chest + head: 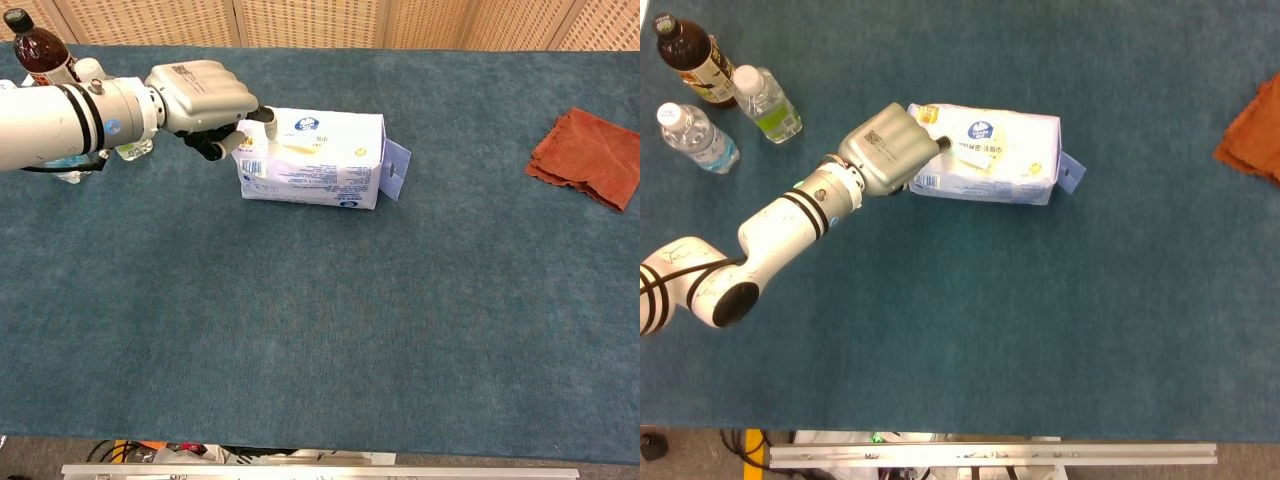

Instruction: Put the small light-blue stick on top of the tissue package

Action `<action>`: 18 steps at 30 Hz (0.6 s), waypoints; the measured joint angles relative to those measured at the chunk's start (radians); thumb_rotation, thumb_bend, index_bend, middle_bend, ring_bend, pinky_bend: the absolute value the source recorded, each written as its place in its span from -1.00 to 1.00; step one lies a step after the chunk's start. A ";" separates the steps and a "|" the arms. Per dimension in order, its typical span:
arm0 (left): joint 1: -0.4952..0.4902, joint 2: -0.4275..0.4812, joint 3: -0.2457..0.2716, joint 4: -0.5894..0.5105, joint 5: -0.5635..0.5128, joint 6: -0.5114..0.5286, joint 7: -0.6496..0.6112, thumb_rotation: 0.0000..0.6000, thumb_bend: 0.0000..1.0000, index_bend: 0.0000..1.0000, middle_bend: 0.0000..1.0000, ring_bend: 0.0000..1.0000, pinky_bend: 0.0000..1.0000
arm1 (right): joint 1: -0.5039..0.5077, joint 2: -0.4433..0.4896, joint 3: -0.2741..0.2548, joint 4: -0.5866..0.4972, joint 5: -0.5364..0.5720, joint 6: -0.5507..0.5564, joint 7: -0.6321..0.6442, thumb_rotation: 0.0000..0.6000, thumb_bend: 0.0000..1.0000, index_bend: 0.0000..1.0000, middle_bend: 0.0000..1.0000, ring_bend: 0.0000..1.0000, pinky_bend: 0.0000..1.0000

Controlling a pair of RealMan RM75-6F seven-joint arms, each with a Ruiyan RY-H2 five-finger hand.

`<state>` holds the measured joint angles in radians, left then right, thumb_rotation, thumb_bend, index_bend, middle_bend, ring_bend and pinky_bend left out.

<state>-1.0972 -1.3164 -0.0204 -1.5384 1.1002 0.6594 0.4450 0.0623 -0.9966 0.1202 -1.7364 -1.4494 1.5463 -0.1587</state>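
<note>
A brown bottle [690,55] and two clear water bottles [768,103] [698,138] stand far left; an orange cloth [587,156] lies right.

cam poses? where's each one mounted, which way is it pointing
Head view: high above, looking almost straight down on the table; shows the left arm and left hand at the tissue package, bottles far left.
Chest view: lower, looking forward and down across the table toward a lattice screen; same left hand.
Shared: left hand, tissue package, bottles, orange cloth. Right hand in neither.
</note>
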 measured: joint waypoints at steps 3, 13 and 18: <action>-0.002 -0.006 0.005 0.006 -0.007 -0.007 0.006 1.00 0.38 -0.50 0.81 0.91 0.86 | -0.001 0.001 0.001 0.001 0.002 0.001 0.002 1.00 -0.13 -0.54 -0.30 -0.30 -0.21; -0.001 0.002 -0.017 -0.014 -0.003 0.011 -0.014 1.00 0.38 -0.50 0.81 0.91 0.86 | 0.000 -0.002 0.003 0.010 0.006 -0.005 0.008 1.00 -0.14 -0.54 -0.29 -0.30 -0.20; -0.007 -0.014 -0.018 -0.001 0.003 -0.002 -0.019 1.00 0.38 -0.50 0.81 0.91 0.86 | 0.001 -0.003 0.004 0.014 0.010 -0.008 0.010 1.00 -0.13 -0.54 -0.29 -0.29 -0.19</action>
<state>-1.1043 -1.3304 -0.0387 -1.5391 1.1035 0.6571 0.4258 0.0634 -0.9991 0.1238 -1.7221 -1.4392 1.5384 -0.1484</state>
